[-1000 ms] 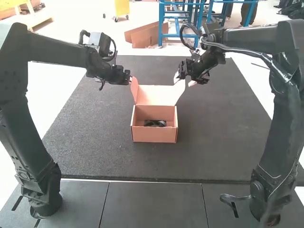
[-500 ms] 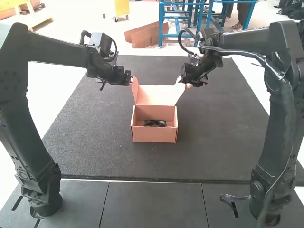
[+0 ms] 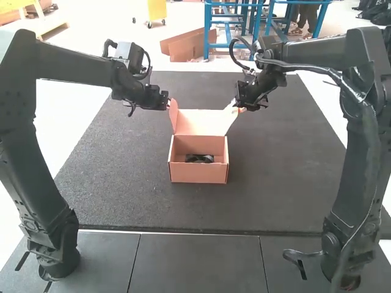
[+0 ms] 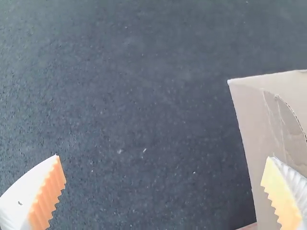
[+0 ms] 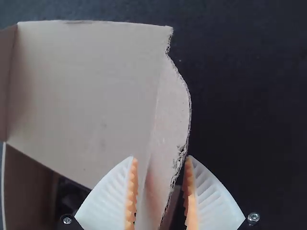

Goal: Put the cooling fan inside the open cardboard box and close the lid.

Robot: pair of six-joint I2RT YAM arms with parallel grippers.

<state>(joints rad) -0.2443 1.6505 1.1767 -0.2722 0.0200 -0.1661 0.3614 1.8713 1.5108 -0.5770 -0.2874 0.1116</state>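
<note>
One box (image 3: 198, 166) sits mid-mat (image 3: 110, 159), well off every mat edge. It's open, and its long axis runs left-right. One lid (image 3: 201, 123) stands upright off the box's far wall, its inner face toward you. The lid has two side flaps, both angled toward you.

One fan (image 3: 200, 159) is inside the box, a dark shape lying low on the floor toward the near wall. Its long axis runs left-right, same as the box. You can't tell which way it faces.

Your right gripper (image 3: 239, 107) is at the lid's top right corner. In the right wrist view, your right gripper (image 5: 159, 160) has the right flap (image 5: 172, 110) edge-on between its two orange pads. The pads are closing in on both sides, not yet pinching the flap. The lid (image 5: 86, 86) spreads away from it there.

Your left gripper (image 3: 164, 101) hangs at the lid's top left corner. In the left wrist view, your left gripper (image 4: 163, 160) has its fingers spread wide with bare mat between them. The left flap (image 4: 273, 124) is right by one finger (image 4: 283, 196), but you can't tell if they touch.
</note>
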